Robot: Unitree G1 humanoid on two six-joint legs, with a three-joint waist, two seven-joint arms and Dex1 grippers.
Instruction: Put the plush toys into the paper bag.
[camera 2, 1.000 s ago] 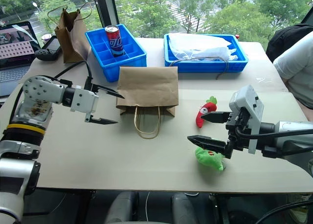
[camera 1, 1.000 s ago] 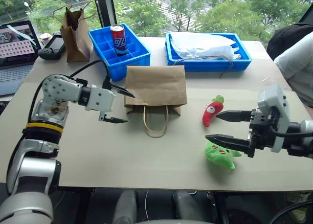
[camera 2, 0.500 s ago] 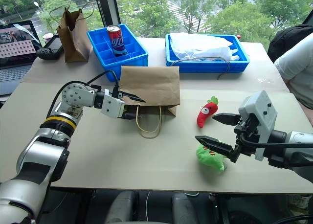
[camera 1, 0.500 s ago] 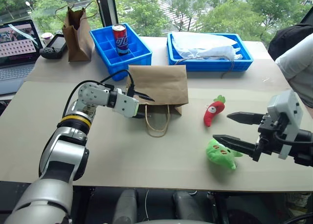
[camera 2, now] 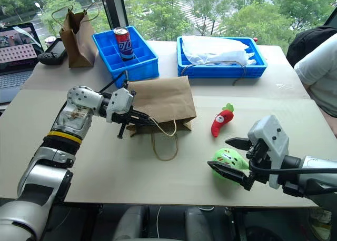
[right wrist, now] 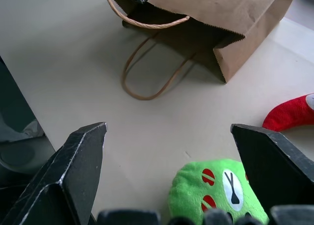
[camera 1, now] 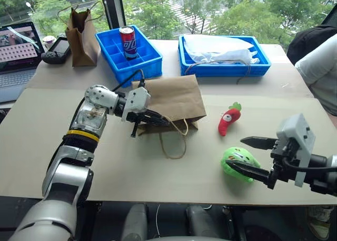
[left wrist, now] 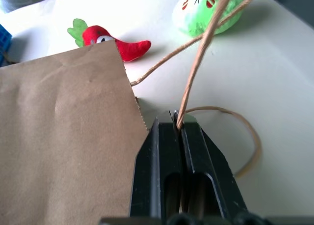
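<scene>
The step in hand looks like opening the wide kraft paper bag (camera 1: 174,101): the left gripper (camera 1: 158,120) is pinched tight on one twisted paper loop handle (left wrist: 206,43) at the bag's mouth edge, and the upper panel is lifted a little off the table, so a dark gap shows at the mouth in the right wrist view. The bag lies on its side with its mouth towards the robot, and its other handle (camera 1: 174,146) trails flat on the tabletop in front of it. The right gripper (camera 1: 251,158) has its fingers spread wide and holds nothing; it hovers above the round green plush (camera 1: 239,162), not closed on it. That toy lies to the right of the bag and nearer the robot; the red chili-shaped plush with green leaves (camera 1: 229,120) lies just right of the bag's mouth corner, apart from the green one. The next move probably calls for closing on the green plush while the left gripper raises the handle enough to widen the mouth. The surface is a pale beige table (camera 1: 105,167). Beyond the bag stand a blue divided bin (camera 1: 142,59) holding a drink can (camera 1: 128,42), a blue tray with white plastic (camera 1: 224,54), a narrower brown bag (camera 1: 81,33), a handheld controller (camera 1: 57,50) and a laptop (camera 1: 18,54); windows with trees lie behind, and a person's sleeve (camera 1: 318,64) is at the right.
</scene>
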